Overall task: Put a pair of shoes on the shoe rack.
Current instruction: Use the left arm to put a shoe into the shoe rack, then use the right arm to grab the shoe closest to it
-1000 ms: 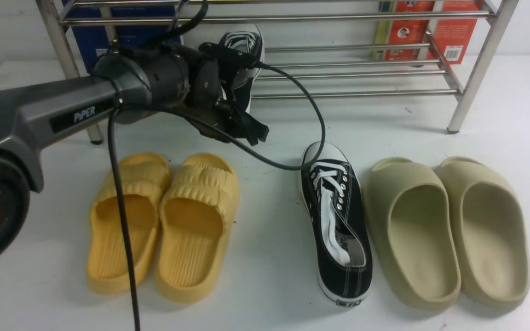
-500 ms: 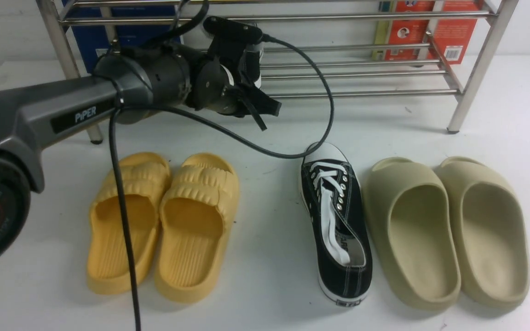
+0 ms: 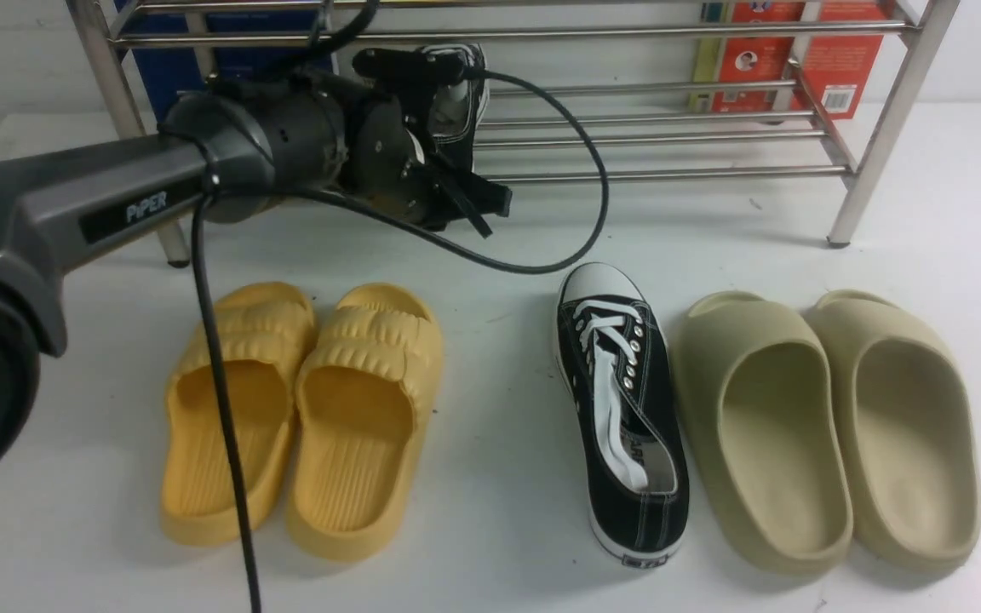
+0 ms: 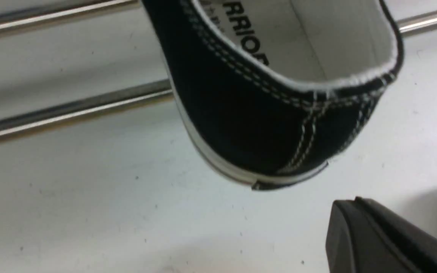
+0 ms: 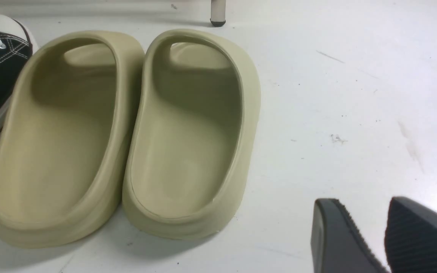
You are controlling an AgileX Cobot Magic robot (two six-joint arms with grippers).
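Where the left arm [image 3: 116, 204] reaches across from the left side toward the table's far edge, the left gripper [image 3: 486, 209] hangs just in front of the shoe rack [image 3: 669, 174], jaws together, holding nothing. Black cable [image 3: 580, 230] loops off the wrist. Below the arm, near the table's front-left corner: yellow slides [image 3: 354, 400], side by side, toes toward the rack. First sneaker [image 3: 456, 102] sits on the lower rails in the rack's left part; the left wrist view shows its heel [image 4: 264, 125] jutting past the front rail over the table, apart from the gripper tip. The rack runs along the far edge, with a blue box [image 3: 226, 68] and a red box [image 3: 797, 60] behind it. Second sneaker [image 3: 622, 417] lies on the table at centre, white toe cap toward the rack, well apart from it. Just beside it on the right: beige slides [image 3: 763, 426], paired, toes toward the rack. Right gripper [image 5: 368, 212] shows only in its wrist view, over bare table to the right of the beige slides, jaws slightly apart, nothing between them.
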